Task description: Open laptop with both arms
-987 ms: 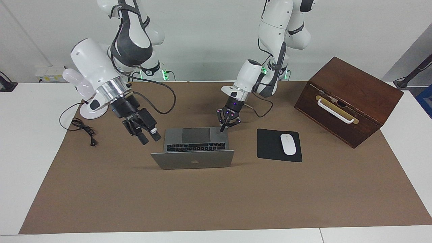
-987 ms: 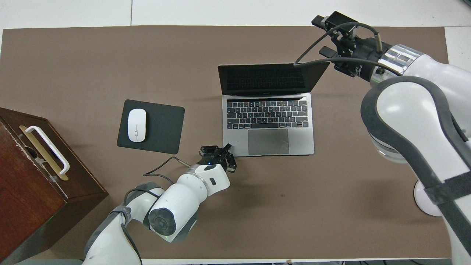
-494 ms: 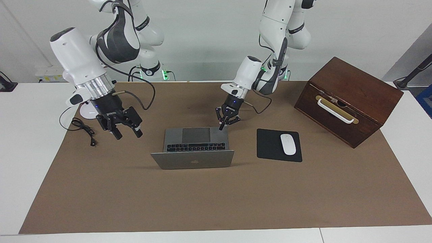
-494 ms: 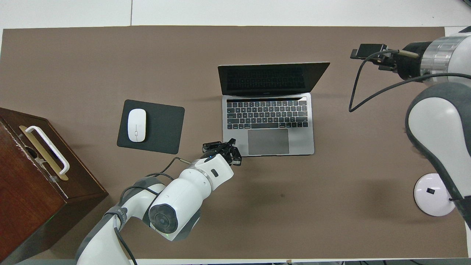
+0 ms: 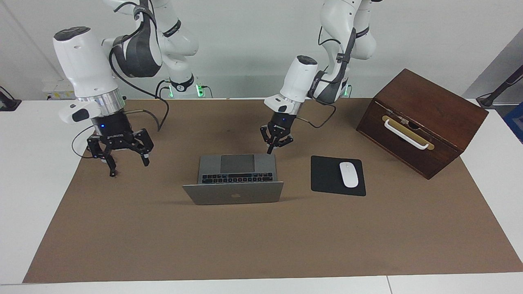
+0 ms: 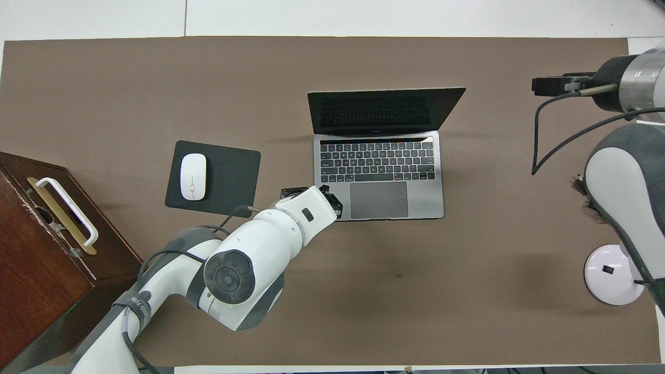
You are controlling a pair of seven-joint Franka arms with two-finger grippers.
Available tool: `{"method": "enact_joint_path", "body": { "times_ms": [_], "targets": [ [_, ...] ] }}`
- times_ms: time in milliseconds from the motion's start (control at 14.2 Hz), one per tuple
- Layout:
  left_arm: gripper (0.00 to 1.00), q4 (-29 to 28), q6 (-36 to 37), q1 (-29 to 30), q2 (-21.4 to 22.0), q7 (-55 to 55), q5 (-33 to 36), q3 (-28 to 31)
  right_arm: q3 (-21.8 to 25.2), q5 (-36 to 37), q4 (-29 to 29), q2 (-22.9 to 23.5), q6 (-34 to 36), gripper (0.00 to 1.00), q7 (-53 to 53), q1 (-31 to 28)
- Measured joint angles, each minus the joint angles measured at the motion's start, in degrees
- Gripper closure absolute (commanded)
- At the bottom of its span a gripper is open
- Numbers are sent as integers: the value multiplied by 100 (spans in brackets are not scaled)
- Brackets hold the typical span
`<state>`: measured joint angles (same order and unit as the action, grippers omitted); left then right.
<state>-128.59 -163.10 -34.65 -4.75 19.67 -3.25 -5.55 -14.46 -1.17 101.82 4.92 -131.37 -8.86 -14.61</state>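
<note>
Laptop open; left hand mostly hidden under its own wrist overhead

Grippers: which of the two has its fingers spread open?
The right gripper, over the mat toward its own end of the table. The left gripper, by the laptop's corner, is shut.

A white table is carrying a brown mat filling most of the frame. Lying on the mat: 1 open laptop at centre, 1 black mouse pad just beside it, 1 dark wooden box at upper right, and 1 black cable at left
</note>
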Motion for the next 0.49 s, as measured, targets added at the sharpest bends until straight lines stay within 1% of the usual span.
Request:
{"method": "enact_joint_path", "body": {
  "times_ms": [212,423,494],
  "targets": [
    [100,589,1401,78,124,14,0,8,6,362,-46,1,2,0,-1290,-228],
    [100,1122,2501,249,144,15,0,24,9,986,-78,1,-95,0,-2968,-493],
    [100,1264,2776,313,147,14,0,34,10,1072,-82,1,-179,0,-3323,-565]
  ]
}}
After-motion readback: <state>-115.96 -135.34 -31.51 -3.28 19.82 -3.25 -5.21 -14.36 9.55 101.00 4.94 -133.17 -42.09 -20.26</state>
